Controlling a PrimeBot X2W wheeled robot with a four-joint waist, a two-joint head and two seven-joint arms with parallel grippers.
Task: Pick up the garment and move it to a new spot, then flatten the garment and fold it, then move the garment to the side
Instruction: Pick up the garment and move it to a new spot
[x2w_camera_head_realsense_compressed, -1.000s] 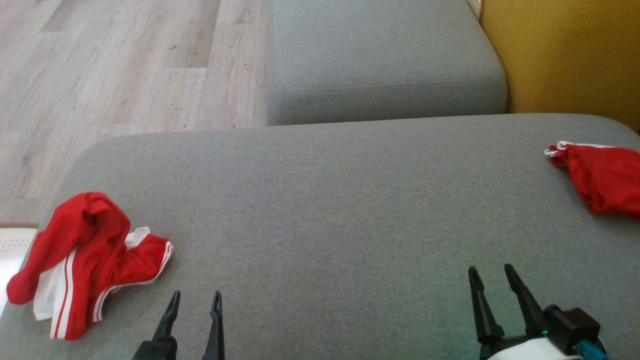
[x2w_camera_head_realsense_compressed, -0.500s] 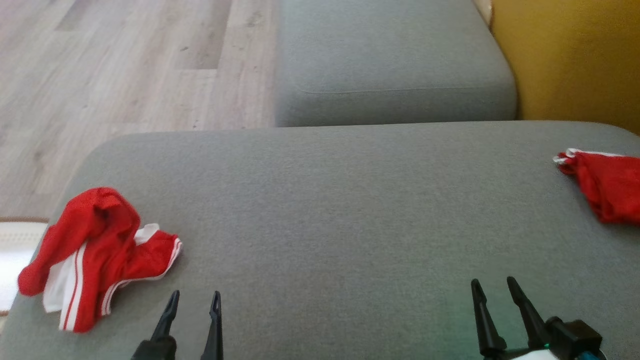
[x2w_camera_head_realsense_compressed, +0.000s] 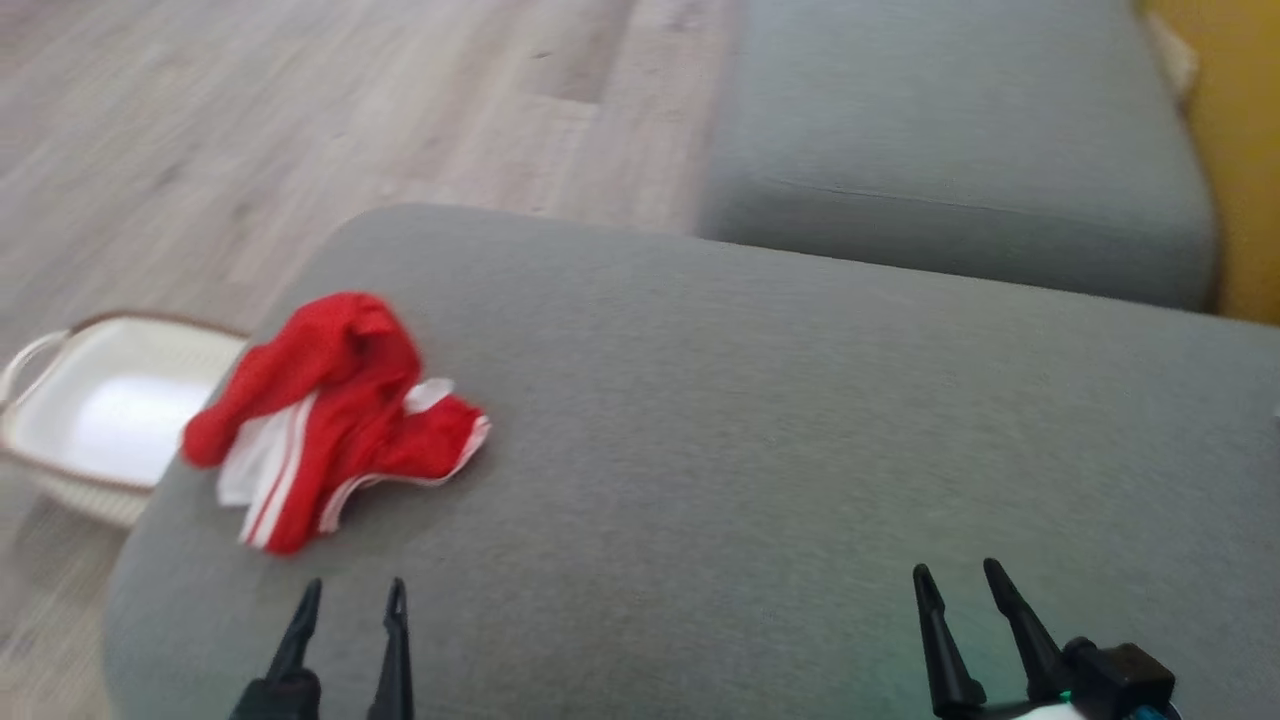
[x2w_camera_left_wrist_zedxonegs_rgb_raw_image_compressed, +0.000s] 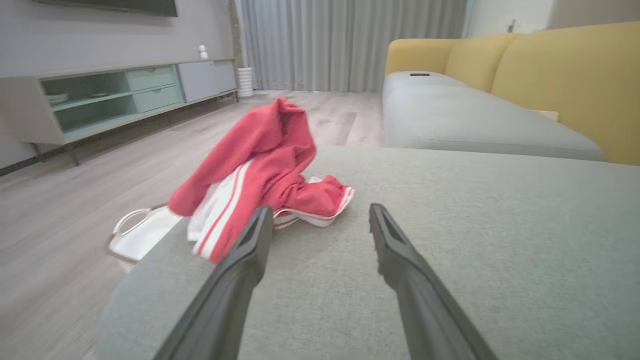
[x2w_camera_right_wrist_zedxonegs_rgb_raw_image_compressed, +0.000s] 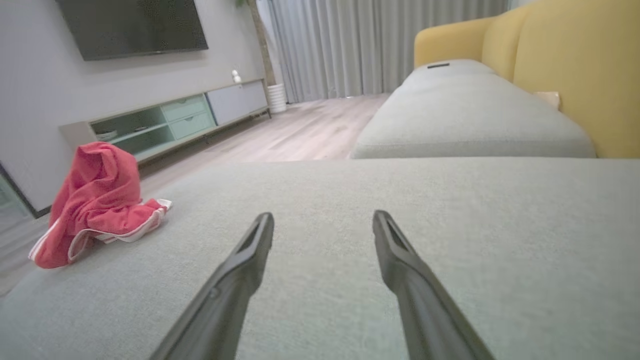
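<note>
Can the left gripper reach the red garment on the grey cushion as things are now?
Probably yes. The left gripper is open and holds nothing; the crumpled red garment lies just ahead, slightly to its left, on the grey cushion, with bare cushion between them.

The left gripper (x2w_camera_head_realsense_compressed: 355, 588) and right gripper (x2w_camera_head_realsense_compressed: 955, 570) each bear two long, tapering matte-black fingers (x2w_camera_left_wrist_zedxonegs_rgb_raw_image_compressed: 235, 280). At five o'clock in the head view sits a boxy black housing (x2w_camera_head_realsense_compressed: 1120, 672) with a teal glint.

floor (x2w_camera_head_realsense_compressed: 300, 120): pale wood | sofa (x2w_camera_head_realsense_compressed: 800, 420): grey seats, yellow back | curtains (x2w_camera_left_wrist_zedxonegs_rgb_raw_image_compressed: 350, 45): grey | cabinet (x2w_camera_left_wrist_zedxonegs_rgb_raw_image_compressed: 125, 95): low, along wall
</note>
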